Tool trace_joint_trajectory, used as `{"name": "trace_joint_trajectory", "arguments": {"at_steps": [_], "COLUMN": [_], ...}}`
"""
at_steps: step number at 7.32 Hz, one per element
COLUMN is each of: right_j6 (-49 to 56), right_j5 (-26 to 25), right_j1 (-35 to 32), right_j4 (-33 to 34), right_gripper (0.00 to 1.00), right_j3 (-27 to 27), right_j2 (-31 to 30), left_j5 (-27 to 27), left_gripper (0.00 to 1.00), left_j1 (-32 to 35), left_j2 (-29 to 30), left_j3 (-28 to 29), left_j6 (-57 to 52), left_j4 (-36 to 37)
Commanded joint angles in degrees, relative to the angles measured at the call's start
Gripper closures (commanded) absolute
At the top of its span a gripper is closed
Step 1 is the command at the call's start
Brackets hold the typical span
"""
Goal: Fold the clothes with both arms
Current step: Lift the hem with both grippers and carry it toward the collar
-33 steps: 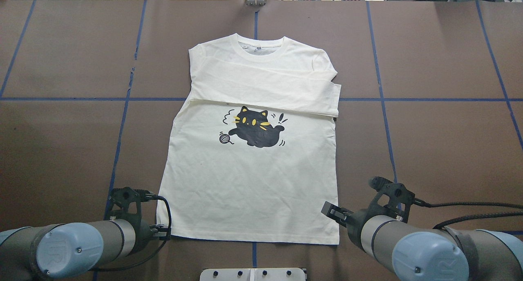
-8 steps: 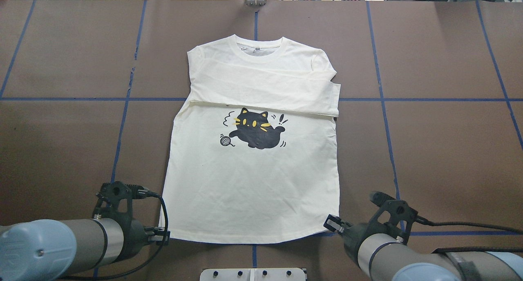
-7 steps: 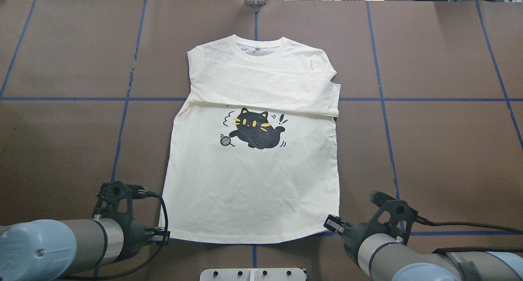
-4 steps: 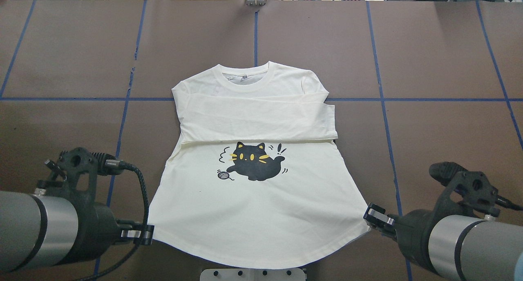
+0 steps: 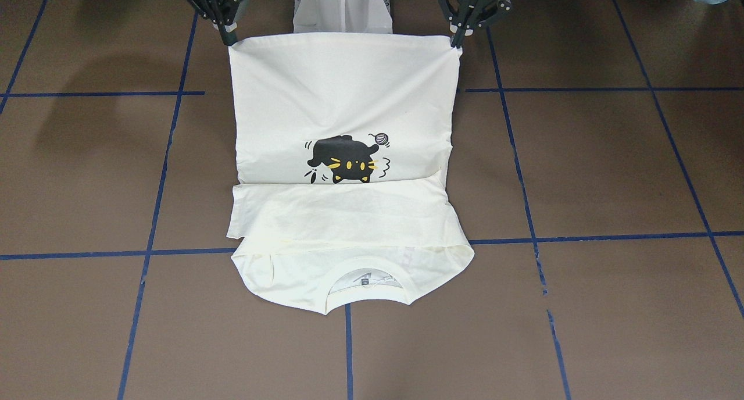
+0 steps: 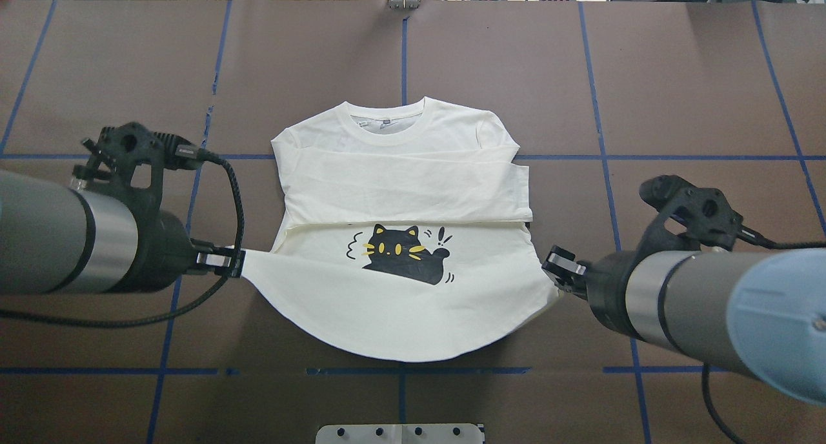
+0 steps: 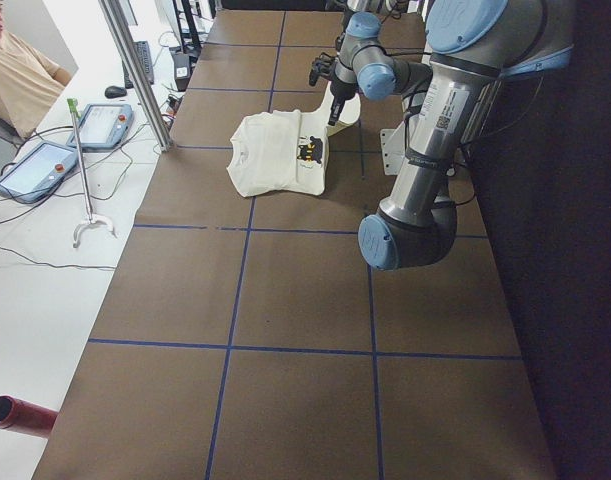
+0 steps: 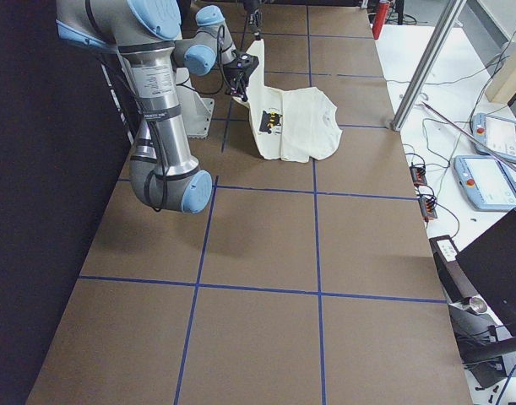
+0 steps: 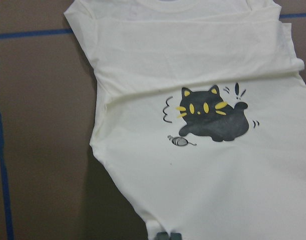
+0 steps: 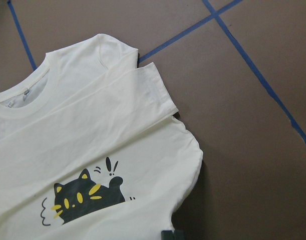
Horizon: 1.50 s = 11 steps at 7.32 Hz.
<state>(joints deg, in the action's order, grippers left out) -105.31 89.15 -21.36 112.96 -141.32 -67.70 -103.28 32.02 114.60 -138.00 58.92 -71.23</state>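
Note:
The cream-white shirt lies face up, collar away from me, with the sleeves folded across its chest. Its black cat print shows just below them. My left gripper is shut on the left hem corner and my right gripper is shut on the right one. In the front-facing view the lower half of the shirt hangs raised and taut between the left gripper and the right gripper. The collar end rests on the table. Each wrist view shows the shirt spread below.
The white pedestal base stands at the near edge behind the raised hem. Blue tape lines grid the brown table. A seated person and control tablets are beside the table's far side, with a red cylinder at the left end.
The shirt was dragged toward me earlier. Since half a second ago both grippers have risen and carried the hem corners forward toward the collar, so the hem now curves over the lower part of the print.

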Motion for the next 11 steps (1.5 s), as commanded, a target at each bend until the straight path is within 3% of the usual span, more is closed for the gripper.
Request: {"name": "trace_joint_trajectory", "arguments": {"at_steps": [1, 6, 11], "right_j6": [0.6, 0.6, 1.1], "right_j5": [1.0, 0.8, 0.4], "right_j1": [-1.3, -3.0, -1.3], "right_j4": [-0.2, -0.2, -2.1], "right_gripper": [1.00, 1.00, 1.00], "right_j3": [1.6, 1.8, 7.1], "right_j2": [1.2, 2.1, 4.9], "left_j5": [-0.7, -0.3, -1.8], "left_gripper": [1.00, 1.00, 1.00], "left_j1": [1.4, 1.5, 1.4], "left_j2": [0.6, 0.8, 1.7], "left_j3": [1.3, 1.9, 1.3], "left_j6": [-1.4, -1.4, 0.8], "left_j4": [-0.1, -0.2, -1.3]}}
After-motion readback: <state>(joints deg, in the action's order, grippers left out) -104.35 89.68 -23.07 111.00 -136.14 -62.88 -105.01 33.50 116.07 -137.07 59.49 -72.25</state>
